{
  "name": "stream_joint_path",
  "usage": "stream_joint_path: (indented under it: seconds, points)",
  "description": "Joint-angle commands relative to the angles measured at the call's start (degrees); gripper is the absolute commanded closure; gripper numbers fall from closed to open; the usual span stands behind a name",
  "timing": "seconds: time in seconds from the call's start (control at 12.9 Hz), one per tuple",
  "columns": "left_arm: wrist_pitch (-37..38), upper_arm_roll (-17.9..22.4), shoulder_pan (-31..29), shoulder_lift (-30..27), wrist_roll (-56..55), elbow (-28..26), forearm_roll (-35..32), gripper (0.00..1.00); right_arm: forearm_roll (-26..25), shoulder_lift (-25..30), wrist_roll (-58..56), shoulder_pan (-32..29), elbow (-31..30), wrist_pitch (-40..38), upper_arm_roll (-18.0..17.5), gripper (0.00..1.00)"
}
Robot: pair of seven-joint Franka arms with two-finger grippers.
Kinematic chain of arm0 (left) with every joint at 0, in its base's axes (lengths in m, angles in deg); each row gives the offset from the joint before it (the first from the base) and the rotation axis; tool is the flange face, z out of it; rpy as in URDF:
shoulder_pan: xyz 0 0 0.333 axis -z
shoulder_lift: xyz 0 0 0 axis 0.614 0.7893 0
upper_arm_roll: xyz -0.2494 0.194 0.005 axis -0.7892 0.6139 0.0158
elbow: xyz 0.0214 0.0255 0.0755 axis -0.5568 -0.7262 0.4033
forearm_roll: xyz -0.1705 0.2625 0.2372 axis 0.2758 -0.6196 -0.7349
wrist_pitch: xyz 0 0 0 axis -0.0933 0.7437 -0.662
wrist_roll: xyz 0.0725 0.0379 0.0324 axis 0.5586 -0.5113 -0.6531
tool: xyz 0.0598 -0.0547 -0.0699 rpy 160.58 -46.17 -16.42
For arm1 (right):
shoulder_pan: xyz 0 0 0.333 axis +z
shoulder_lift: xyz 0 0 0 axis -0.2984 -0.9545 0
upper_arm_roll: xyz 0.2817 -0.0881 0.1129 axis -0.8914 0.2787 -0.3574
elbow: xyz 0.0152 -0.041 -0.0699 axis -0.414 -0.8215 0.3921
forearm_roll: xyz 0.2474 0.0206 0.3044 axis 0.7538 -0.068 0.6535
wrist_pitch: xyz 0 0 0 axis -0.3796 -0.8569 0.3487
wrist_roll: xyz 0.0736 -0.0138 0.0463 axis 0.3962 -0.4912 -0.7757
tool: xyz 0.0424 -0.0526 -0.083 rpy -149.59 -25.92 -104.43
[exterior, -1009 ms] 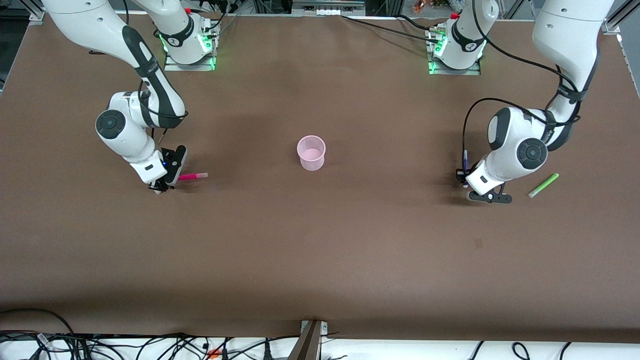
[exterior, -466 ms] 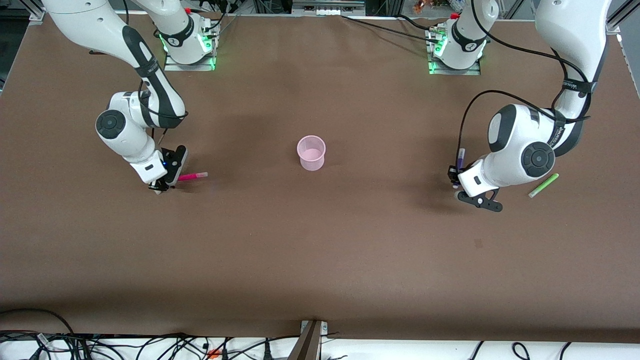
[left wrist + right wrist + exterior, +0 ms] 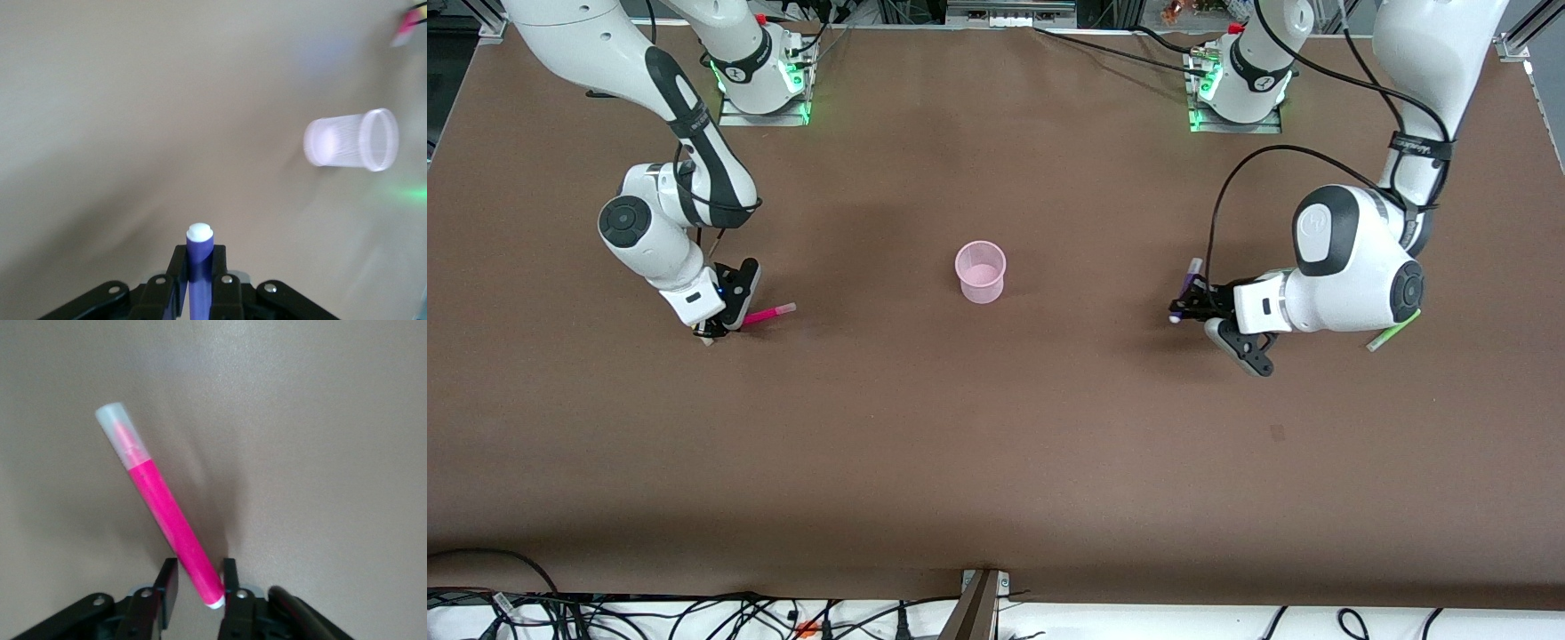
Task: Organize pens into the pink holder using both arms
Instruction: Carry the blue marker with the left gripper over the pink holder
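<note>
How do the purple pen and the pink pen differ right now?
The purple pen is up in the air in the left gripper, over bare table at the left arm's end. The pink pen is low at the table with one end between the right gripper's closing fingers and slanting out. Only the purple pen is clamped; neither is in the pink holder.

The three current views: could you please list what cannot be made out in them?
- Yellow pen: not identifiable in the front view; a yellow sliver at the left wrist view's corner is cut off by the edge.
- Lime green pen: front view, partly hidden under the left arm's wrist.
- Purple pen: left wrist view, its lower end is cut off and covered by the left gripper.
- Pink holder: nothing shows inside it in the front view; blurred in the left wrist view.
</note>
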Motion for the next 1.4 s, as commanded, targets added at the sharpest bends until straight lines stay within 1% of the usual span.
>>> stream_joint_path:
  seconds: [0.0, 0.08, 0.16, 0.23, 0.31, 0.39, 0.47, 0.54, 0.62, 0.7, 0.78, 0.85, 0.93, 1.01, 1.09, 1.32]
  points:
    - [0.71, -2.13, 0.63, 2.21, 9.74, 2.93, 8.66, 1.00, 0.07, 0.51, -1.04, -0.08, -0.67, 1.02, -0.35, 0.93]
    - [0.62, -4.15, 0.98, 2.29, 15.52, 3.72, 10.08, 1.00, 0.07, 0.77, -0.95, -0.26, -0.67, 0.93, -0.35, 0.95]
    - [0.54, -6.51, 1.07, 2.64, 21.23, 5.73, 10.45, 1.00, 0.16, 1.03, -0.95, -0.26, -0.67, 0.85, -0.35, 0.96]
    - [0.54, -8.45, 1.77, 4.04, 22.33, 8.28, 11.84, 1.00, 0.07, 1.99, -0.95, -0.26, -0.59, 0.32, -0.35, 0.99]
    - [0.54, -9.26, 2.12, 5.62, 23.30, 9.00, 14.99, 1.00, 0.07, 3.57, -0.86, -0.26, -0.41, -1.34, -0.35, 0.99]
    - [0.36, -10.74, 2.56, 7.72, 26.18, 9.18, 20.85, 1.00, 0.07, 5.76, -0.69, 0.00, 0.03, -3.79, -0.43, 0.99]
    - [-0.25, -12.15, 2.91, 9.22, 32.39, 10.22, 27.96, 1.00, 0.07, 8.22, -0.43, 0.01, 0.55, -6.42, -1.39, 0.99]
    - [-1.04, -12.42, 4.40, 10.89, 38.63, 10.32, 34.81, 1.00, 0.07, 10.33, -0.16, 0.01, 1.51, -9.76, -2.01, 0.99]
    - [-1.13, -12.34, 5.98, 11.17, 45.13, 9.71, 41.76, 1.00, 0.07, 11.74, 0.28, 0.01, 2.57, -13.44, -2.02, 0.99]
    - [-1.40, -12.34, 7.65, 11.78, 50.15, 9.36, 46.61, 1.00, 0.16, 12.54, 0.28, 0.01, 4.15, -16.96, -1.75, 0.98]
    - [-2.09, -12.34, 8.45, 12.66, 54.90, 9.01, 49.71, 1.00, 0.16, 12.90, 0.11, 0.01, 5.90, -20.13, -0.97, 0.98]
    - [-4.02, -12.34, 9.24, 13.10, 59.56, 8.92, 51.13, 1.00, 0.07, 12.99, 0.02, -0.08, 8.01, -23.47, 0.08, 0.98]
    - [-6.12, -12.34, 10.29, 13.63, 64.13, 8.92, 52.27, 1.00, 0.16, 12.90, 0.19, -0.08, 10.20, -26.81, 0.35, 0.98]
    - [-6.23, -12.43, 10.82, 14.16, 66.35, 8.22, 54.46, 1.00, 0.16, 12.81, 0.28, -0.26, 12.05, -30.41, 0.79, 0.98]
    - [-6.23, -12.43, 11.44, 13.73, 67.77, 6.39, 55.87, 1.00, 0.16, 12.73, 0.19, -0.34, 13.38, -32.62, 1.23, 0.98]
    - [-7.19, -12.25, 13.11, 14.42, 72.87, 5.93, 55.89, 1.00, 0.07, 12.55, 0.19, -0.43, 14.27, -33.26, 1.24, 0.98]
